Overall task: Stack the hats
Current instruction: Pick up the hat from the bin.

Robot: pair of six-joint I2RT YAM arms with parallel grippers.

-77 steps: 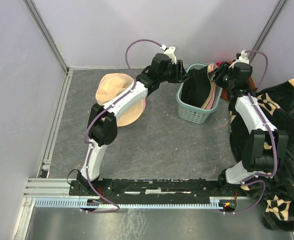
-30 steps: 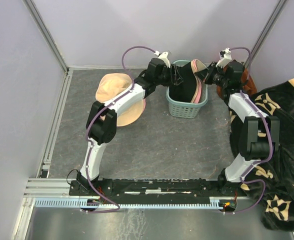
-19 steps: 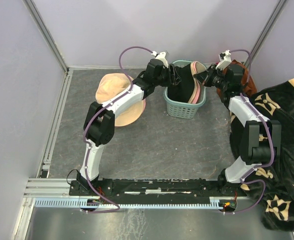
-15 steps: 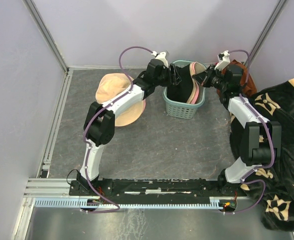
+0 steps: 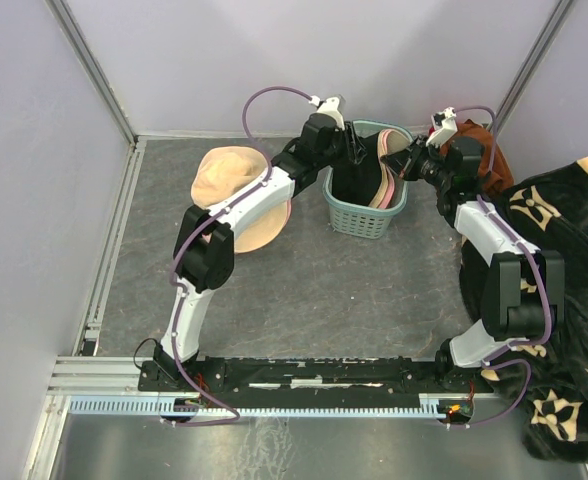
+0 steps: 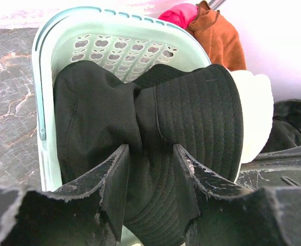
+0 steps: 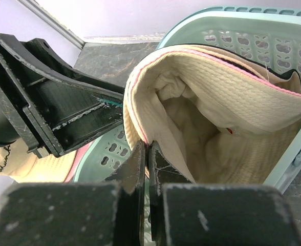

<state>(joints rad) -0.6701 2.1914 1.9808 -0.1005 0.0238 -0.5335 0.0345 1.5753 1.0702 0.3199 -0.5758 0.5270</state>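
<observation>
A teal basket point(image 5: 362, 218) stands at the back of the table with hats in it. My left gripper point(image 6: 150, 154) reaches into the basket point(image 6: 38, 102), its fingers still closing on a bunched fold of a black hat point(image 6: 201, 110). My right gripper point(image 7: 146, 146) is shut on the pink-edged brim of a cream hat point(image 7: 217, 118), which leans against the basket's right wall point(image 7: 263, 31). On the table to the left, a tan hat point(image 5: 224, 178) lies on top of a pink one point(image 5: 285, 209).
A rust-brown cloth point(image 5: 491, 160) lies behind the right gripper, and a black floral blanket point(image 5: 564, 260) covers the right side. Purple walls close in the back and sides. A metal rail point(image 5: 109, 250) runs along the left edge.
The left jaws have narrowed on the black hat's fold. The right gripper has drawn the cream hat's brim leftward, and the basket has shifted slightly left.
</observation>
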